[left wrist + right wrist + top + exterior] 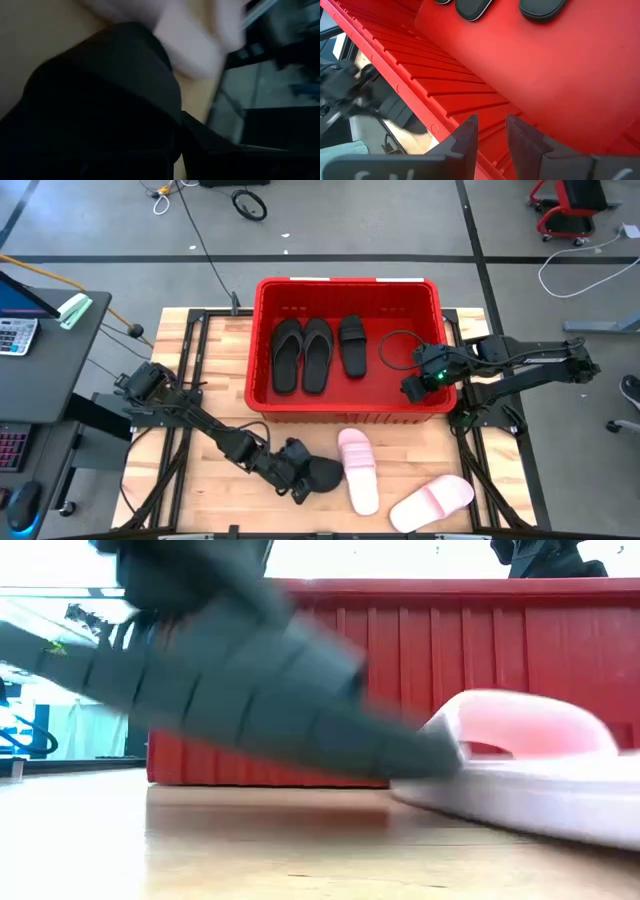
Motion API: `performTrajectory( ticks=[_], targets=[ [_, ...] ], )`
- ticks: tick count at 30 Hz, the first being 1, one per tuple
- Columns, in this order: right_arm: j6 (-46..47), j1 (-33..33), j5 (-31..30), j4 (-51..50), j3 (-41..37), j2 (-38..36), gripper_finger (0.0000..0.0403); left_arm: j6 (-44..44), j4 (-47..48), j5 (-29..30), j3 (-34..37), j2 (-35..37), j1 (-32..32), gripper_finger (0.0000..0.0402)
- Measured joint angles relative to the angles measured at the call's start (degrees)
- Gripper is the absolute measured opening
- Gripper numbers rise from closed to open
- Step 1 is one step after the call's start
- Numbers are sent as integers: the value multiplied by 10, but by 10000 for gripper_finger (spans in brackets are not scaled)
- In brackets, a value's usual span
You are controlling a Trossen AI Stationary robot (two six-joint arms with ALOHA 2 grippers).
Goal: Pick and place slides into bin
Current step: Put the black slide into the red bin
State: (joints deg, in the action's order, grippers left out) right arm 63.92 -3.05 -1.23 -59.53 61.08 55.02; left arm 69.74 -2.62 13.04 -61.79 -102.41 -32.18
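— Slides first: how many, and where?

— Six sandals. Two black thong flip-flops (301, 354) lie side by side on the left of the floor of the large bright red plastic crate (347, 289), and one black wide-strap slide (352, 345) lies just right of them. That makes three inside.

— And the other three?

— On or above the wooden table (190, 490), near of the crate. The second black wide-strap slide (322, 474) is held up clear of the table, about the middle, tilted in the low view. One pale pink wide-strap slide (359, 470) lies just beside it on the right, and the other pink slide (432, 501) sits farther right, angled.

— Which gripper has the black one?

— The left gripper (298, 485); its fingers are clamped together on the black slide's near-left end.

— The right arm?

— The right gripper (414, 388) hangs over the crate's right near corner, inside the rim. Its two fingers (467, 131) stand slightly apart with nothing between them, above the red floor.
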Motion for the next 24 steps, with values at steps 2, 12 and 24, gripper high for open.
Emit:
performTrajectory(
  ticks=[2, 12, 24],
  targets=[
    [0, 0, 0, 0, 0, 0, 106, -14, -1, 3, -36, 0, 0, 14],
    [-1, 0, -18, 2, 0, 0, 106, -151, 224, 64, -320, 0, 15, 11],
    [-9, -9, -352, 24, 50, -16, 106, -252, 366, 354, -584, 3, 135, 11]
  ],
)
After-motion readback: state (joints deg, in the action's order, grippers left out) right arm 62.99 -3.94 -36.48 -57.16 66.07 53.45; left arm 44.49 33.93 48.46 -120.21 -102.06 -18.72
